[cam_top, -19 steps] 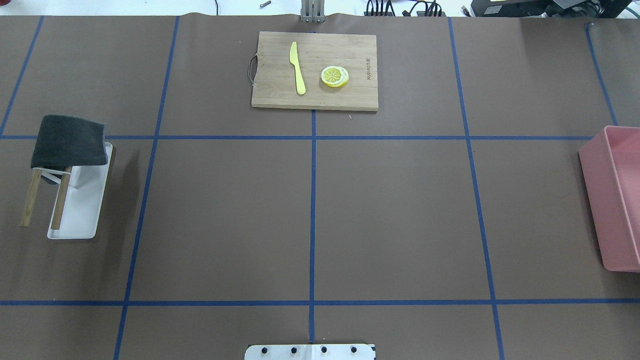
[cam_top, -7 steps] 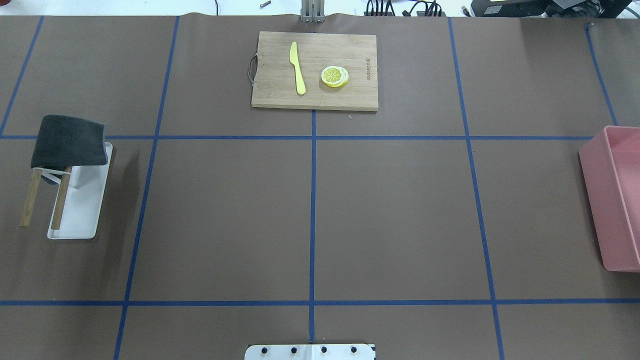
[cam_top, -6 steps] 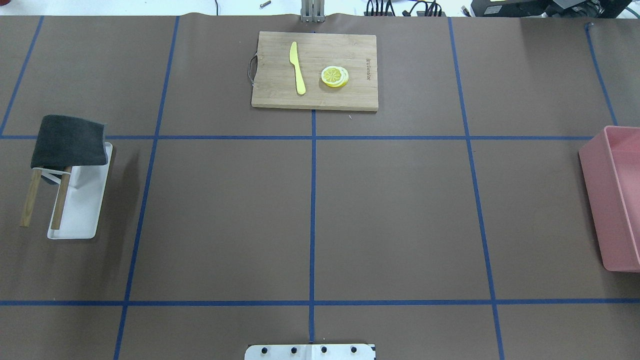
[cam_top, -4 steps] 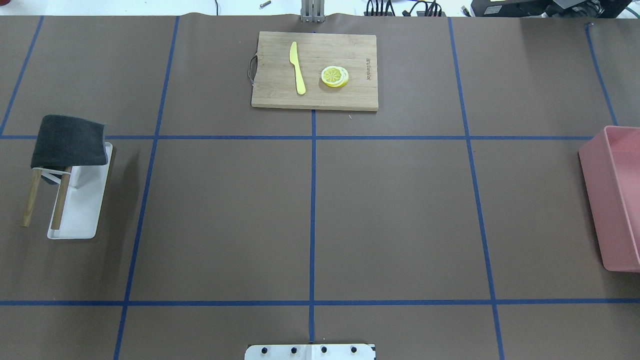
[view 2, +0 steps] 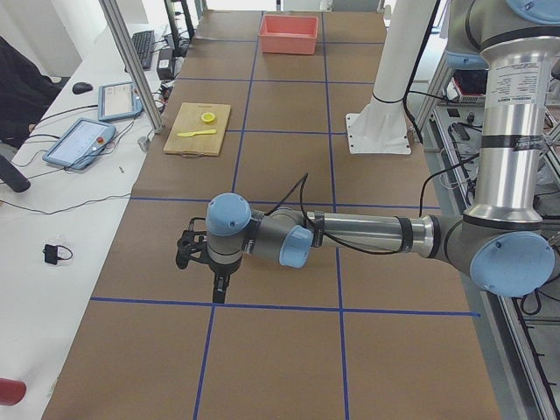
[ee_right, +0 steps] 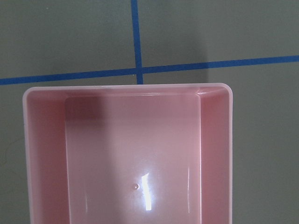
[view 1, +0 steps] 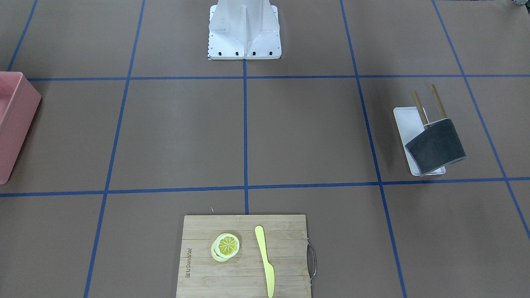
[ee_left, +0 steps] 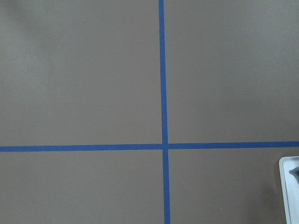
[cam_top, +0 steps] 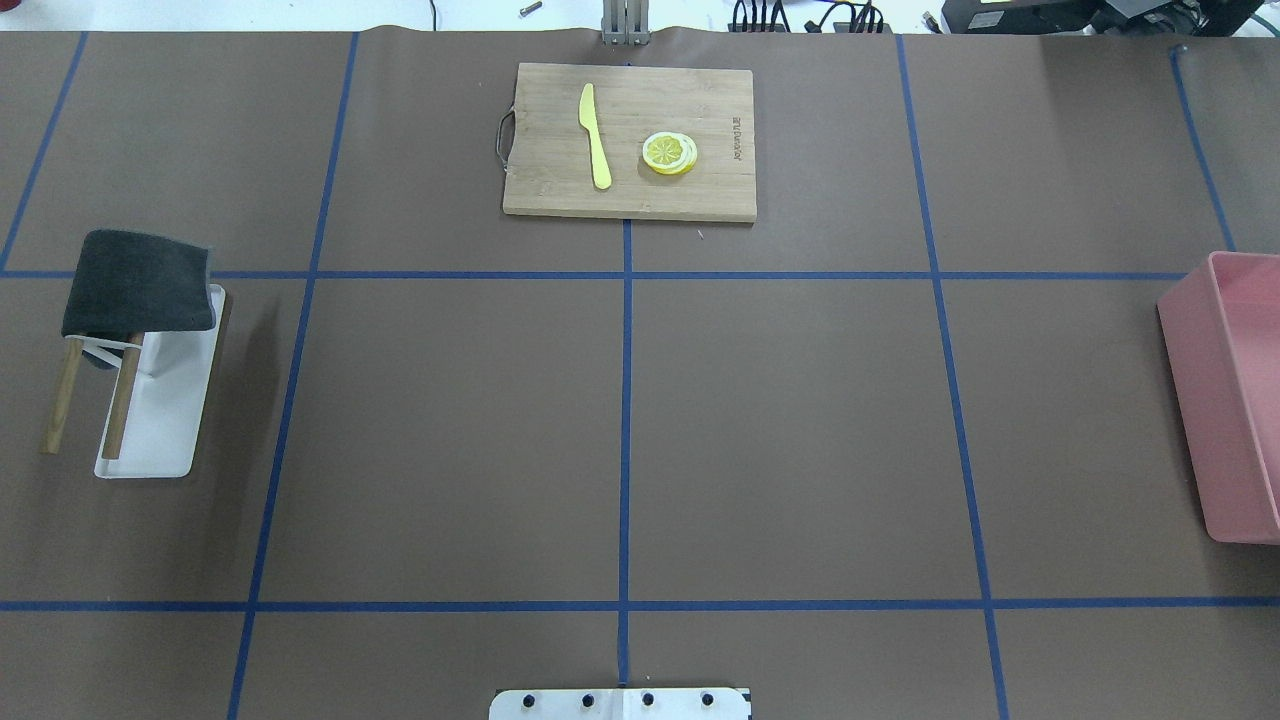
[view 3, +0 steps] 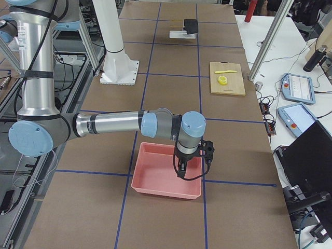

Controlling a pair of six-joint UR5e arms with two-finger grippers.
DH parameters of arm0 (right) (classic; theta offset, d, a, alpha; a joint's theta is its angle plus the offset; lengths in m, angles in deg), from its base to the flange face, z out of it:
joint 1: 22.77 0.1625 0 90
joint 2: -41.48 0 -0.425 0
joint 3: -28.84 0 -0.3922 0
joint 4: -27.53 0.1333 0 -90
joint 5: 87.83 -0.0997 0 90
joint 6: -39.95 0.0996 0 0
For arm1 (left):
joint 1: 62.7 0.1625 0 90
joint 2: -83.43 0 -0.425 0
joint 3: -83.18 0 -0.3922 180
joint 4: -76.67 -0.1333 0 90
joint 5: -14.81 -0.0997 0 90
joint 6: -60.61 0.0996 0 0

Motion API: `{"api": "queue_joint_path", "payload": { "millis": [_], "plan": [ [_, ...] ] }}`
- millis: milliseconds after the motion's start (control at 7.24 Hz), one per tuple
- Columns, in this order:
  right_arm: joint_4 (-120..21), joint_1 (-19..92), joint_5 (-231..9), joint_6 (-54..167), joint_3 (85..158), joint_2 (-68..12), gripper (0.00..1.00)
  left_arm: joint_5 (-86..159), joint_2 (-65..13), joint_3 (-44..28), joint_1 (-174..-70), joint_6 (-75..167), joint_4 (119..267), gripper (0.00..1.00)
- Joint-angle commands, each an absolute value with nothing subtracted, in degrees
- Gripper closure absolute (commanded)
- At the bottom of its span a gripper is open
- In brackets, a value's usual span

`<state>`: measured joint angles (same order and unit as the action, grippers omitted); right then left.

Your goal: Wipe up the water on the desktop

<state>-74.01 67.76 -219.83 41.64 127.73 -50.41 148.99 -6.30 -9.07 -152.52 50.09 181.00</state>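
Observation:
The desktop (cam_top: 800, 430) is a flat brown top crossed by blue tape lines; I see no water on it in any view. A dark grey cloth (cam_top: 135, 285) hangs on a wooden-legged rack over a white tray (cam_top: 165, 420) at the left; it also shows in the front view (view 1: 434, 147). My left gripper (view 2: 219, 291) points down over the left part of the table, and I cannot tell if it is open or shut. My right gripper (view 3: 182, 170) hangs over a pink bin (view 3: 166, 179), and I cannot tell its state either.
A bamboo cutting board (cam_top: 630, 140) at the back middle carries a yellow knife (cam_top: 595, 135) and lemon slices (cam_top: 669, 152). The pink bin (cam_top: 1230, 400) stands at the right edge. A white post's base plate (cam_top: 620, 703) is at the front middle.

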Motion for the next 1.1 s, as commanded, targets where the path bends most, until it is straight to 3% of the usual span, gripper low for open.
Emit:
{"api": "queue_joint_path", "payload": {
  "millis": [0, 552, 967],
  "plan": [
    [-74.0, 67.8, -220.0, 41.4, 127.7, -50.5, 0.0, 152.2, -6.3, -9.4, -152.4, 48.9, 180.7, 0.01],
    [-74.0, 67.7, -220.0, 42.1, 128.0, -50.2, 0.0, 155.3, -7.0, -17.8, -142.4, 25.5, 180.9, 0.01],
    [-74.1, 67.6, -220.8, 42.1, 127.8, -50.1, 0.0, 154.6, -7.2, -14.0, -136.4, 17.4, 192.4, 0.02]
  ]
}}
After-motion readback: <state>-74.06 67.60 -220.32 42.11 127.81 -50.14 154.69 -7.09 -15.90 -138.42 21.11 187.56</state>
